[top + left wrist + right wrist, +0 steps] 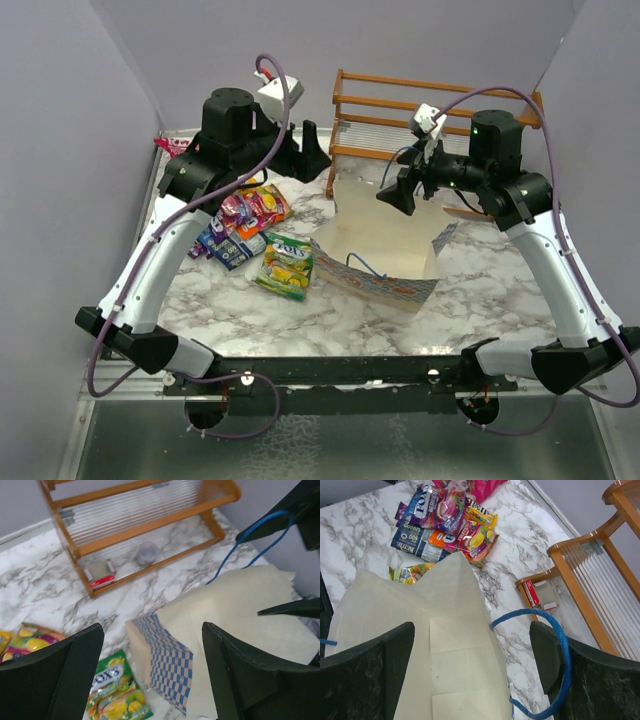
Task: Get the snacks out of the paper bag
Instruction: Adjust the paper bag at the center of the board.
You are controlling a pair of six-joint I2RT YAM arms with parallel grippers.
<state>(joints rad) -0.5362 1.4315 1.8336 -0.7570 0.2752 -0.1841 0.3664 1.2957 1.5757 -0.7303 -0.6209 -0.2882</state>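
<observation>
**Ana:** What can you read on the packets?

**Ben:** The green-yellow packet (pixel 287 265) says "FOX'S", clear from above and in the left wrist view. It lies flat on the tabletop (pixel 480 290), just beside the checkered side of the paper bag (pixel 385 240). In the right wrist view a purple packet (pixel 427 502) reads "FOX'S" with "BERRIES". It sits in the pile of snacks (pixel 245 215) left of the bag. The dark blue packet (pixel 415 542) has its print upside down, and I cannot make it out.

**Ana:** And the bag's own print?

**Ben:** Orange lettering near its base, too small to read.

**Ana:** The jaws?

**Ben:** The left gripper (pixel 315 150) has its jaws spread wide, grasping nothing, near the rack (pixel 440 105). The right gripper (pixel 395 195) is over the bag's mouth, jaws also spread, with the blue cord handle (pixel 555 635) looped over one finger. The wrist and top views show that loop.

**Ana:** Anything the top view misses?

**Ben:** A small red-and-white box (pixel 100 575) at the rack's foot.
</observation>
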